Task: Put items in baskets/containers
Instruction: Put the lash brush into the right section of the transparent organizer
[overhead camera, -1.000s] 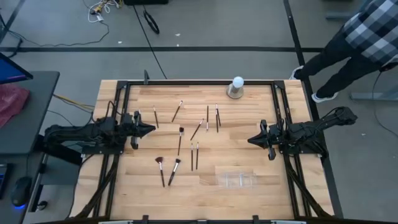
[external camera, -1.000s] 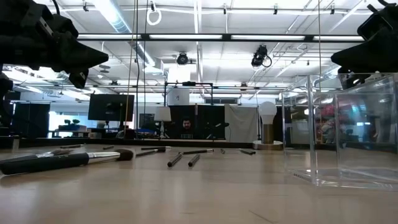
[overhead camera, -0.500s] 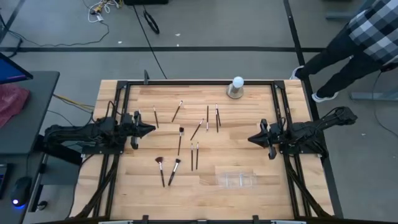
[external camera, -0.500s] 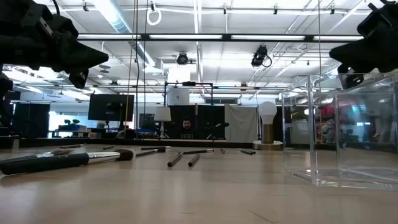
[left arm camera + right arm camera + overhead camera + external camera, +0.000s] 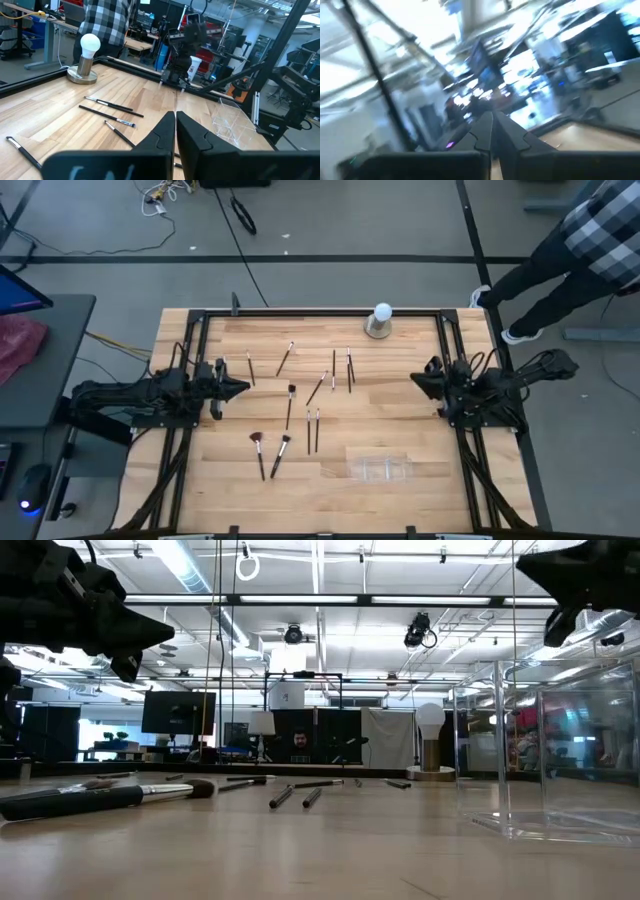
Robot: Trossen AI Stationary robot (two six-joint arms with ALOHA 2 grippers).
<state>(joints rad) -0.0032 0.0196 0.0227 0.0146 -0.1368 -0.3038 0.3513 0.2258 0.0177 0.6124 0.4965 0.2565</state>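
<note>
With both the left gripper (image 5: 243, 388) and right gripper (image 5: 418, 379) closed and empty, the thin brushes (image 5: 290, 406) lying flat left of the clear tray (image 5: 379, 469) may slip a pinch, or the light tray may get knocked aside.

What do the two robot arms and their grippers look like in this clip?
Both arms are black, built of jointed segments with thin black cables looped along them. The left gripper and the right gripper each end in two dark, tapered, angular fingers that narrow to a point. No markings are legible.
</note>
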